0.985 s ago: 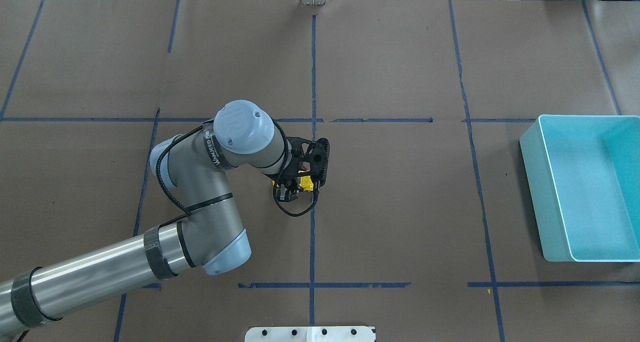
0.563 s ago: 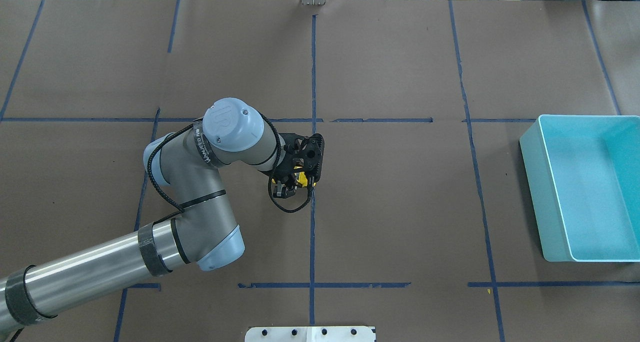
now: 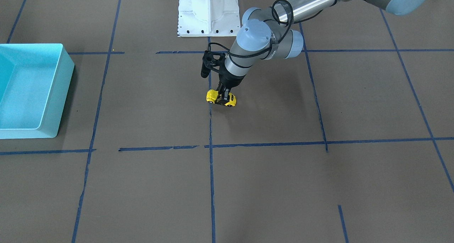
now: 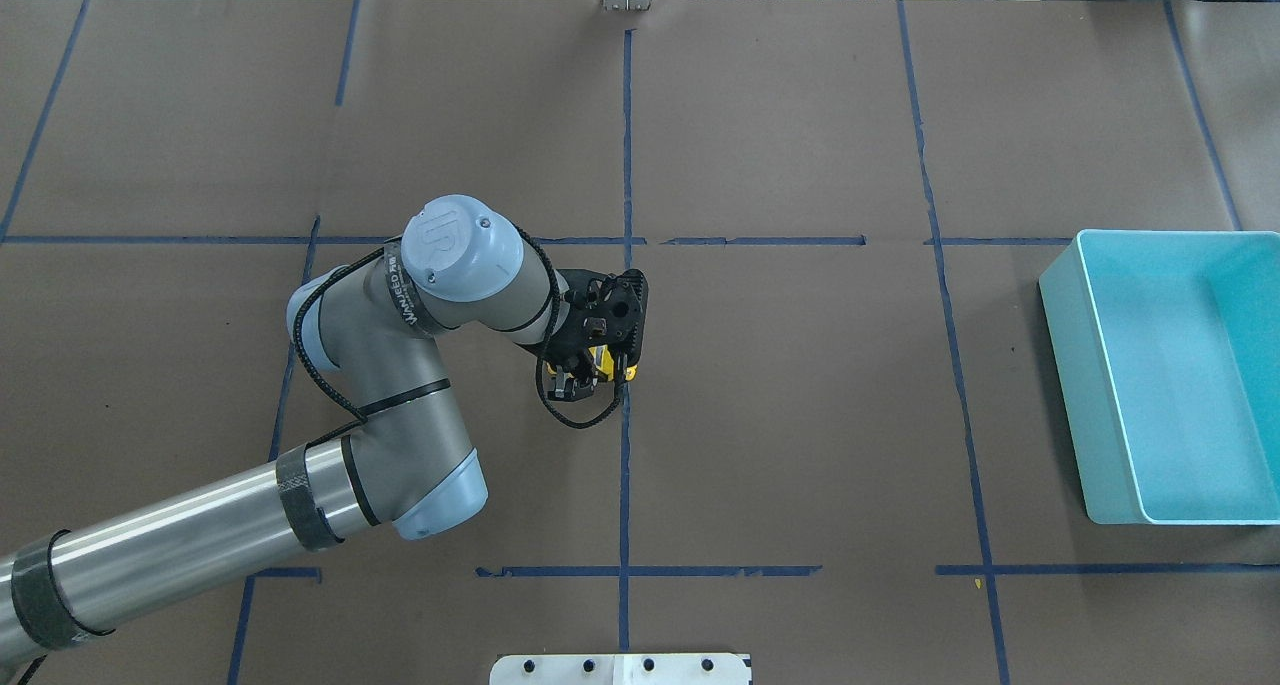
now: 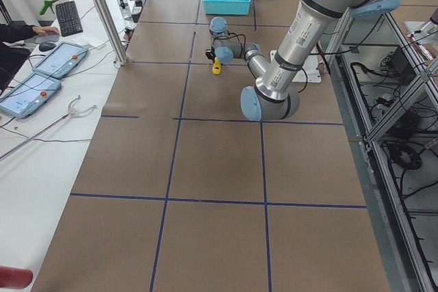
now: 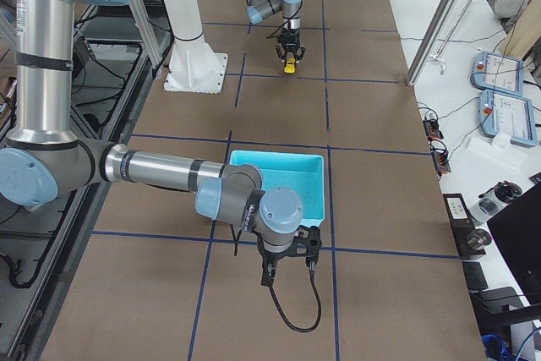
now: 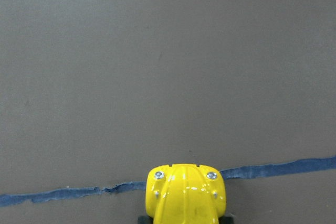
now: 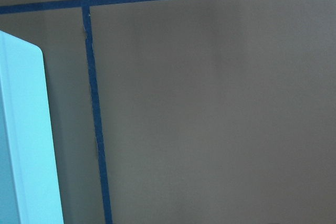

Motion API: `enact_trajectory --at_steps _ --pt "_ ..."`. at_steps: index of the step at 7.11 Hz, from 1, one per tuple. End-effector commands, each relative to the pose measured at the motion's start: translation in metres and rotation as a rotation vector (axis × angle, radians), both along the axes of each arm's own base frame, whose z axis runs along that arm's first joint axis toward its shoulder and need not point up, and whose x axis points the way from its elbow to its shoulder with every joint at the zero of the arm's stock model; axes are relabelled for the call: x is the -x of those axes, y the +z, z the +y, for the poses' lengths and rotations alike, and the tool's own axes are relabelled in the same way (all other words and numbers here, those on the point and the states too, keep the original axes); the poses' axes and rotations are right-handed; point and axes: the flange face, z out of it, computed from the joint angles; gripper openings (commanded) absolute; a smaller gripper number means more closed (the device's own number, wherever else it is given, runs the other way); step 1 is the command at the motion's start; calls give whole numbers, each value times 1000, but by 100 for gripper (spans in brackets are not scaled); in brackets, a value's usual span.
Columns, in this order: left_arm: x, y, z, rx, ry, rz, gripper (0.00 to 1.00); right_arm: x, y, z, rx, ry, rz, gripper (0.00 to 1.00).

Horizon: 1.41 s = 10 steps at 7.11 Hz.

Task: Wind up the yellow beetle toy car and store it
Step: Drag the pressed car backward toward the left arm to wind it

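Jaws of the left gripper (image 3: 223,95) are closed on the yellow beetle toy car (image 3: 212,96), which stands on the table (image 3: 283,186) at a blue tape line (image 7: 63,193). Compared with one second ago, the car has hardly moved; winding is judged under way and storing not begun. The state of the right gripper (image 6: 290,275) cannot be told.

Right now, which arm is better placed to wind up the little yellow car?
Left. The left gripper grips the yellow car; the right gripper hangs far away, near the turquoise bin.
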Motion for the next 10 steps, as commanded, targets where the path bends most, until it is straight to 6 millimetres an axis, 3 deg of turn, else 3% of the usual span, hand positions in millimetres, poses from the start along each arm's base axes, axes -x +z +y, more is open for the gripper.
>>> enact_trajectory --at_steps 1,3,4,10 --pt "-1 0 2 1 23 35 0 0 0 0 0 0 0 100" --pt "-7 10 1 2 53 65 0 0 1 0 2 0 0 100" --pt "-1 15 -8 19 72 75 0 0 1 0 2 0 1 100" --pt "-1 19 -9 64 62 67 0 0 0 0 0 0 1 100"
